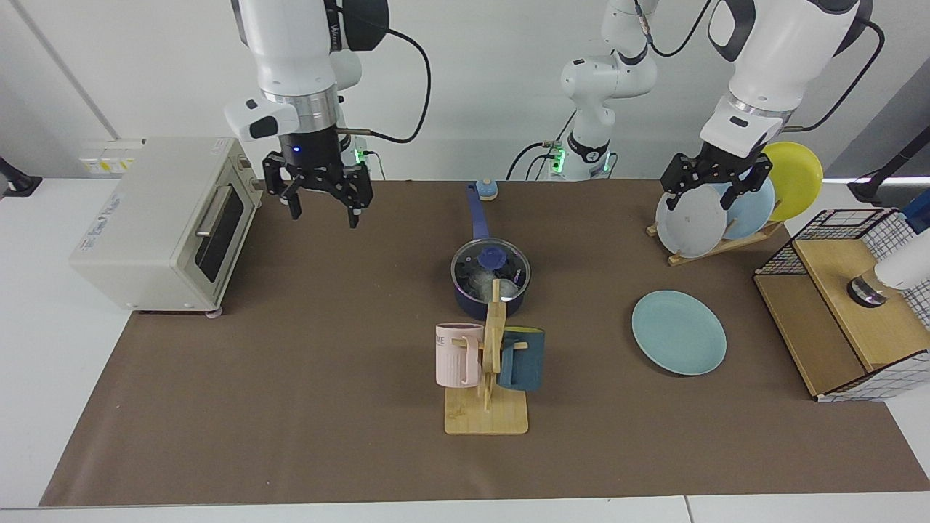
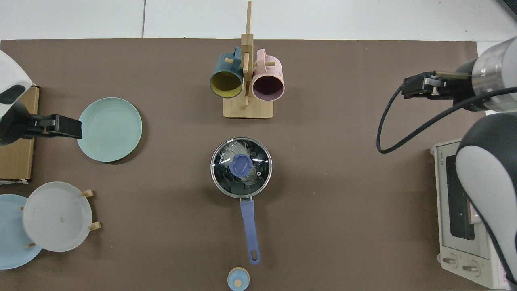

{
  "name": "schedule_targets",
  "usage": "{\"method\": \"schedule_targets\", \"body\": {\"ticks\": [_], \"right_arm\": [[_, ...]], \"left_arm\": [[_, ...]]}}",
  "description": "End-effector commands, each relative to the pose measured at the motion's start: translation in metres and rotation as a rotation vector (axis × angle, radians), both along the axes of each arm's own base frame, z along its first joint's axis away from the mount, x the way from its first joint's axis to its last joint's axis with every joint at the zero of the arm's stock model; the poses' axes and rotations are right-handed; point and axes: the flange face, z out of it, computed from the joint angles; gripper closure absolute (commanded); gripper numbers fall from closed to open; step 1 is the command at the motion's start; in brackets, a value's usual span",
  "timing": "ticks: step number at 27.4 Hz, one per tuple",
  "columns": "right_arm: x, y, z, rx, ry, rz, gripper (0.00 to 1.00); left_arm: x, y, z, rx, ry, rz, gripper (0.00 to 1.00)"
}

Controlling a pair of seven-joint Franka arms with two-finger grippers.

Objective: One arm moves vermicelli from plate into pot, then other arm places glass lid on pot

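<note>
**Both grippers empty and clear of the lidded pot**

Facing view: Right gripper (image 1: 320, 195) hangs in the air with its fingers spread wide and nothing between them, near the toaster oven (image 1: 163, 221) and well apart from the pot (image 1: 491, 282). The pot stands mid-table, toward the left arm's side of that gripper, its long blue handle running away from the camera toward the robots. The glass lid (image 1: 491, 263) sits on the pot, blue knob at centre, and the white vermicelli (image 1: 479, 282) shows through the glass. The left gripper (image 1: 716, 185) waits in front of the upright plates in the plate rack (image 1: 716, 243), fingers parted and empty. The teal plate (image 1: 678, 332) lies bare on the mat, nearer the left gripper than the right. A mug stand (image 1: 487, 378) stands in front of the pot.

Top view: The lid covers the pot's rim all round. Vermicelli threads lie under the glass beside the knob. The plate holds nothing. Both steps of the task look done, so no further grasp seems needed.
</note>
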Motion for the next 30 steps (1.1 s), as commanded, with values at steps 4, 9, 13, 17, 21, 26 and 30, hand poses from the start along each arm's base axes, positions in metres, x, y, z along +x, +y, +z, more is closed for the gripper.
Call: {"method": "schedule_targets", "body": {"ticks": [4,9,13,17,21,26,30], "right_arm": [[-0.018,-0.017,0.007,-0.007,0.043,0.057,0.02],[-0.023,-0.018,0.004,-0.012,0.083,0.091,0.02],[-0.027,-0.032,-0.002,0.015,0.091,0.056,0.02],[-0.036,-0.05,-0.013,0.042,0.118,0.041,0.02],[-0.045,-0.047,-0.025,0.038,0.148,0.089,0.02],[-0.047,-0.048,-0.03,0.03,0.164,0.154,0.02],[-0.051,-0.051,-0.032,0.031,0.169,0.15,0.02]], "left_arm": [[-0.005,-0.001,0.003,-0.048,-0.027,-0.007,0.0],[-0.005,-0.008,0.006,-0.04,-0.028,-0.018,0.0],[-0.008,-0.014,0.005,-0.04,-0.016,-0.027,0.0],[-0.007,-0.012,0.005,-0.041,-0.016,-0.021,0.0],[-0.007,-0.008,0.005,-0.039,-0.016,-0.016,0.0],[-0.008,-0.01,0.003,-0.042,-0.008,-0.018,0.0],[-0.011,-0.017,0.003,-0.045,0.009,-0.03,0.0]]}}
